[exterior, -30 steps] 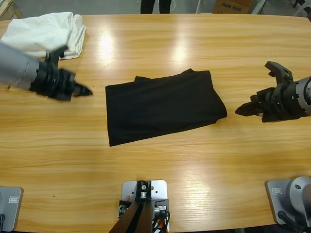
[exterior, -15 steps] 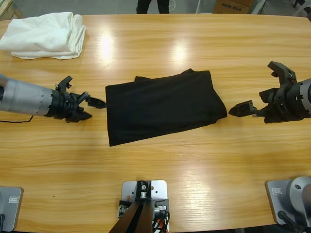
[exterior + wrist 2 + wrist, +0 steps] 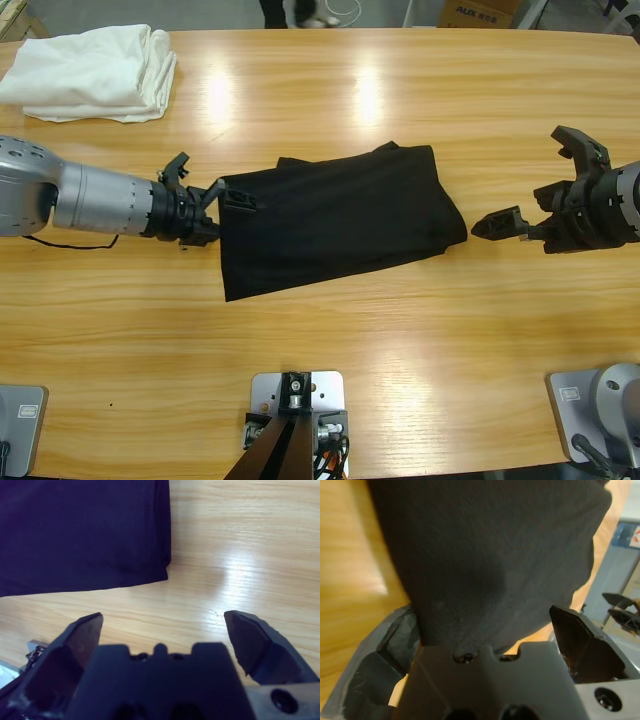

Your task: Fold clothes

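At the middle of the long wooden desk (image 3: 330, 350) lies the black polo shirt (image 3: 340, 215), already folded into a flat, slightly skewed rectangle. The left gripper (image 3: 222, 203) sits at its left edge, jaws apart with the cloth running in between them, apparently placed to pinch that edge for another fold. The right gripper (image 3: 530, 190) waits just beside the opposite corner, jaws wide apart and holding nothing, probably ready to take its side. A folded white cloth (image 3: 95, 72) lies well apart in a far corner.
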`<state>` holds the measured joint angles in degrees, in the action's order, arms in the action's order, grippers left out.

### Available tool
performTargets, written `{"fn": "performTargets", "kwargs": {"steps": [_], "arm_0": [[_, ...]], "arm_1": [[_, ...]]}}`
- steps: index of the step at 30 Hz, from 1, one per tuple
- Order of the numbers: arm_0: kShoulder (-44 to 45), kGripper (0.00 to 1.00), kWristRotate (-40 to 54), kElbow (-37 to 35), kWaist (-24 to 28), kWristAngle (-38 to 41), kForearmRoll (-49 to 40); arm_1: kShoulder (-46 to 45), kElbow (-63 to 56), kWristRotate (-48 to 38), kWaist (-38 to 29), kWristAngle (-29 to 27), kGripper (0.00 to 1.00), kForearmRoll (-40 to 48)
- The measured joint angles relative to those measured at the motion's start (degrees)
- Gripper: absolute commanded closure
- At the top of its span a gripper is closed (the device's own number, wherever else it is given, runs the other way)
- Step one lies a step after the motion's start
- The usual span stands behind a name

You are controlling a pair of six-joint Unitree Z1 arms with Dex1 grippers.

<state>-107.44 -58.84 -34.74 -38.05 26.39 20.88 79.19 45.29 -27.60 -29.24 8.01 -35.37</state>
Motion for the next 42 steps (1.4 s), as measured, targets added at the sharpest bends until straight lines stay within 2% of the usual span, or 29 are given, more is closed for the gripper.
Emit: {"fn": "performTargets", "kwargs": {"steps": [4, 7, 10, 11, 12, 13, 14, 23, 30, 32, 34, 39, 42], "arm_0": [[0.00, 0.020, -0.01, 1.29, -0.90, -0.04, 0.63], [0.00, 0.185, -0.01, 1.61, -1.75, -0.80, 1.65], [-0.02, 0.393, -0.03, 1.62, -3.26, -2.08, 2.53], [-0.14, 0.491, -0.05, 1.62, -3.80, -2.36, 2.86], [-0.36, 0.631, -0.05, 1.62, -4.24, -2.63, 3.13], [-0.64, 0.857, -0.05, 1.64, -4.57, -2.96, 3.55], [-0.89, 1.000, -0.04, 1.72, -4.78, -3.33, 4.04], [-3.28, 1.000, 10.58, 2.74, -5.27, -4.54, 8.51], [-4.18, 1.000, 13.83, 2.78, -5.28, -6.12, 8.09], [-3.84, 1.000, 14.84, 1.64, -4.95, -6.32, 5.24], [-1.95, 1.000, 17.50, -2.24, -4.30, -7.61, -4.42], [0.59, 1.000, 25.53, -18.01, -0.16, -10.26, -39.25], [0.67, 1.000, 29.92, -26.37, 1.92, -10.52, -54.53]], "arm_1": [[0.00, 0.00, 0.00, 0.00, -0.05, 0.000, 0.03], [0.00, 0.00, 0.00, 0.00, -0.05, 0.000, 0.03], [0.00, 0.00, 0.00, 0.00, -0.05, 0.000, 0.03], [0.00, 0.00, 0.00, 0.00, -0.05, 0.000, 0.03], [0.00, 0.00, 0.00, 0.00, -0.05, 0.000, 0.03], [0.00, 0.00, 0.00, 0.00, -0.05, 0.000, 0.03], [0.00, 0.00, 0.00, 0.00, -0.05, 0.000, 0.03], [0.00, 0.00, 0.00, 0.00, -0.05, 0.000, 0.03], [0.00, 0.00, 0.00, 0.00, -0.05, 0.000, 0.03], [0.00, 0.00, 0.00, 0.00, -0.04, 0.000, 0.03], [0.00, 0.00, 0.00, 0.00, -0.04, 0.000, 0.03], [0.00, 0.00, 0.00, -0.01, -0.04, 0.000, 0.13], [0.00, 0.00, 0.00, -0.01, -0.04, 0.000, 0.14]]}}
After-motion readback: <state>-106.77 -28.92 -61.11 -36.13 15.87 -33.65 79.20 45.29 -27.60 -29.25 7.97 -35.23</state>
